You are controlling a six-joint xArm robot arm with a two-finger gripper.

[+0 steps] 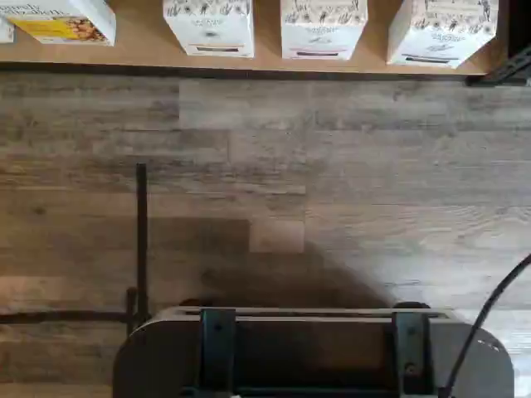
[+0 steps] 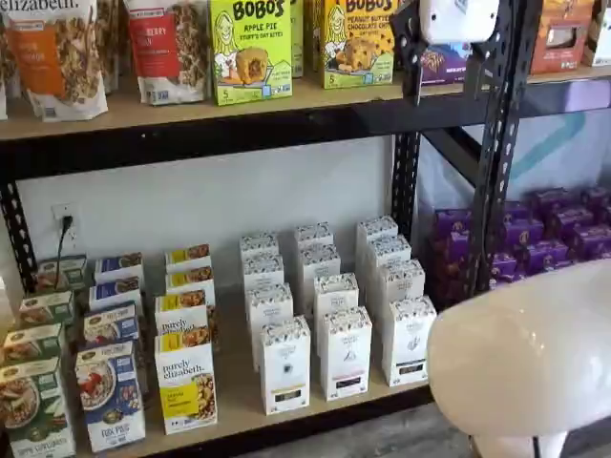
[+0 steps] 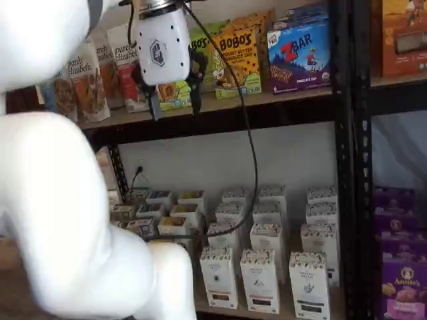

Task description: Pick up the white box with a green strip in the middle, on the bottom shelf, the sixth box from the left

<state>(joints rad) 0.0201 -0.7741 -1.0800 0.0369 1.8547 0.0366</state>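
The white box with a green strip (image 2: 409, 339) stands at the front of the rightmost white row on the bottom shelf (image 2: 239, 405). It also shows in a shelf view from the other side (image 3: 309, 285) and in the wrist view (image 1: 444, 29), where the shelf board (image 1: 141, 46) is tan. My gripper (image 3: 176, 110) hangs high up, level with the upper shelf and far above the box. Its two black fingers are open, with a plain gap and nothing between them. Both fingers show below the white body in a shelf view.
Two more white boxes (image 2: 285, 363) (image 2: 345, 351) stand left of the target, then yellow, blue and green boxes. A black upright (image 2: 496, 143) rises just right of it, with purple boxes (image 2: 544, 239) beyond. My white arm (image 3: 60, 200) hides the shelf's left side. Wooden floor (image 1: 332, 166) lies in front.
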